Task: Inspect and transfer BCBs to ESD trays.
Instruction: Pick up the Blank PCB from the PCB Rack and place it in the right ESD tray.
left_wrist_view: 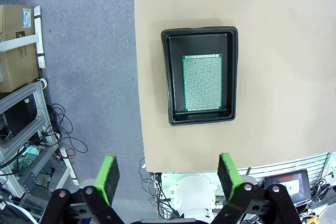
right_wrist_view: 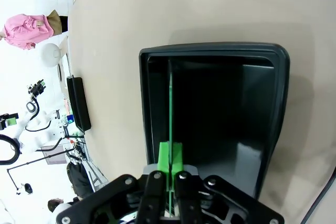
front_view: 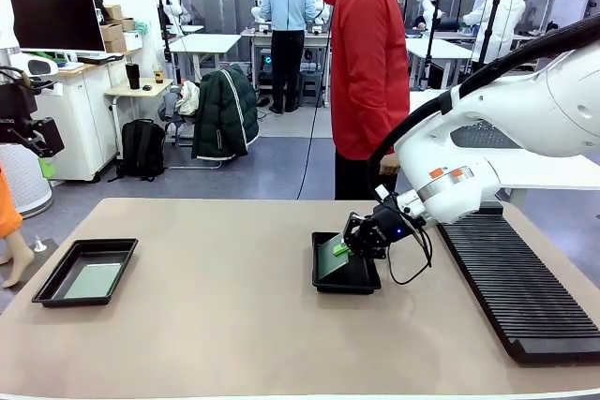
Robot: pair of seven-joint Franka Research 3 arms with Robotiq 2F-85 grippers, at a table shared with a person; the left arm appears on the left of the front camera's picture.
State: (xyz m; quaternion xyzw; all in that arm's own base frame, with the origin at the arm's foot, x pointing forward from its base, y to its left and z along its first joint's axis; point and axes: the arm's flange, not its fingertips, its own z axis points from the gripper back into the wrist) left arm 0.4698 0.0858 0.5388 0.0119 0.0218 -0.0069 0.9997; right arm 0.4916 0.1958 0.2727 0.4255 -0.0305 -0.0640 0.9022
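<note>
My right gripper [front_view: 349, 246] is shut on the edge of a green BCB [front_view: 334, 257], holding it tilted inside a black ESD tray [front_view: 361, 282] near the table's middle. In the right wrist view that BCB [right_wrist_view: 170, 109] shows edge-on between the shut fingertips [right_wrist_view: 170, 157], standing inside the tray [right_wrist_view: 220, 61] with its lower edge near the floor. A second ESD tray [front_view: 54, 278] at the table's left holds a BCB [front_view: 92, 280] lying flat. My left gripper [left_wrist_view: 167, 176] hangs open high above that tray [left_wrist_view: 174, 77] and its board [left_wrist_view: 202, 82], with nothing between its fingers.
A long black ribbed rack [front_view: 520, 288] lies along the table's right side. A person in a red jacket [front_view: 370, 63] stands at the far edge, just behind the right arm. The left tray sits close to the table's edge [left_wrist_view: 137, 103]. Bare tabletop [front_view: 216, 269] separates the trays.
</note>
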